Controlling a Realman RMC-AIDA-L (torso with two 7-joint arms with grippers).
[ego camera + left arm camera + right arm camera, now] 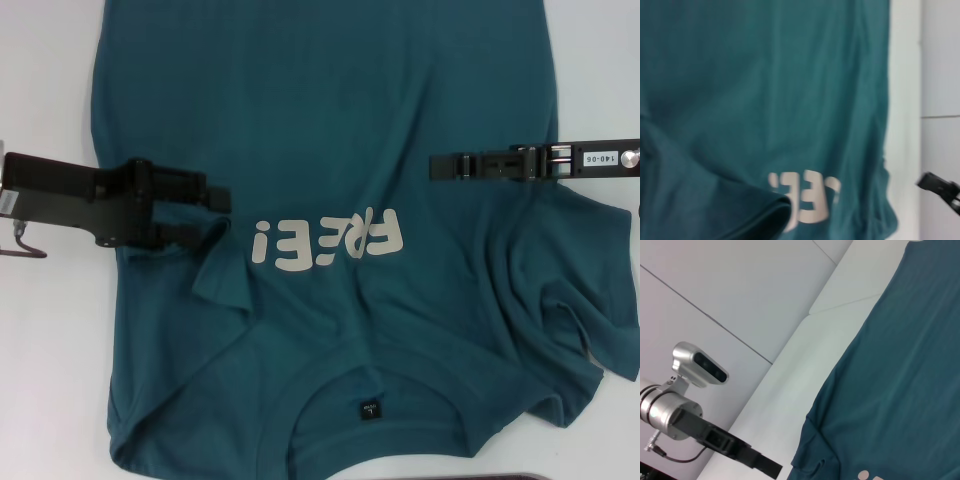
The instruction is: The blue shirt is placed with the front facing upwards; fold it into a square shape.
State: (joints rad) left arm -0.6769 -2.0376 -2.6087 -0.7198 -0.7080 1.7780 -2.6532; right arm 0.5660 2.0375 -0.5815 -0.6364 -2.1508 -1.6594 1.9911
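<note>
The blue shirt (330, 100) lies front up on the white table, its collar and black neck label (369, 409) nearest me and the off-white "FREE!" print (328, 238) in the middle. My left gripper (218, 215) is at the shirt's left side, open, with its lower finger against the edge of the sleeve flap (222, 268) folded inward. The same raised fold (765, 215) appears in the left wrist view. My right gripper (436, 165) reaches in over the shirt's right half, above the crumpled right sleeve (565, 320).
Bare white table (50, 80) runs along both sides of the shirt. A thin hooked cable (25, 245) hangs off the left arm. A dark strip (530, 476) shows at the near edge. The left arm (715, 437) stands beyond the cloth in the right wrist view.
</note>
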